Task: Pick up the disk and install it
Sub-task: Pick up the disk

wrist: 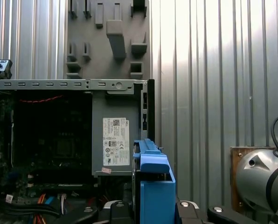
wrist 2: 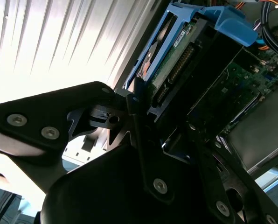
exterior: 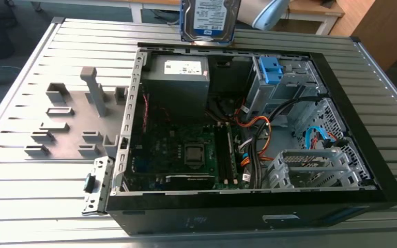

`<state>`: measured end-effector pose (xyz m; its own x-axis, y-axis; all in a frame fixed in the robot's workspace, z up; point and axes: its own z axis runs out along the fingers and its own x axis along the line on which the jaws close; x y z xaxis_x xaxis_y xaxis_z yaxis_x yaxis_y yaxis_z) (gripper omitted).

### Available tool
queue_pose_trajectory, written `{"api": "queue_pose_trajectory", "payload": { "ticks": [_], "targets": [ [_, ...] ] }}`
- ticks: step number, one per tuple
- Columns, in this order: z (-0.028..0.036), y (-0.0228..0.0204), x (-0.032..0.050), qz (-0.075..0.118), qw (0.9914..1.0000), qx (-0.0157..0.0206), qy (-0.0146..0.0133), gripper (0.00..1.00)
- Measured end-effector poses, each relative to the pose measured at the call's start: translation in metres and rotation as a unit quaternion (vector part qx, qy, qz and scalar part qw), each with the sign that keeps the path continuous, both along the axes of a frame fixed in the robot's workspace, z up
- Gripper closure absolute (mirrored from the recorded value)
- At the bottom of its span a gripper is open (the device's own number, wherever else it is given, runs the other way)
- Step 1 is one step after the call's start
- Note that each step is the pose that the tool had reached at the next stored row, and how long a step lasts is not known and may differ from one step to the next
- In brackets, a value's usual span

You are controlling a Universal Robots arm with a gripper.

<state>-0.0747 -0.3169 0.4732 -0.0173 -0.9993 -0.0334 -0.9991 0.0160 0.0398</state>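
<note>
While the gripper squeezes the disk between its black fingers, we see the disk hanging upright over the far edge of the open computer case. Its white-and-blue label faces us in the exterior view, and its blue carrier shows in both wrist views. Below the disk, inside the case at the far side, sits the grey power supply box with a white sticker. A blue latch piece sits to the exterior view's right of that box. The case rests on the ribbed metal desk. A grey plate with blocks lies on the desk at the exterior view's left of the case.
</note>
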Motion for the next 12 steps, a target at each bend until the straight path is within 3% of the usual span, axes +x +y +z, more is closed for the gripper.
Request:
{"api": "queue_pose_trajectory", "payload": {
  "ticks": [12],
  "targets": [
    [0.0000,0.0000,0.0159,0.000,1.00000,0.0000,0.0000,0.64]
  ]
}}
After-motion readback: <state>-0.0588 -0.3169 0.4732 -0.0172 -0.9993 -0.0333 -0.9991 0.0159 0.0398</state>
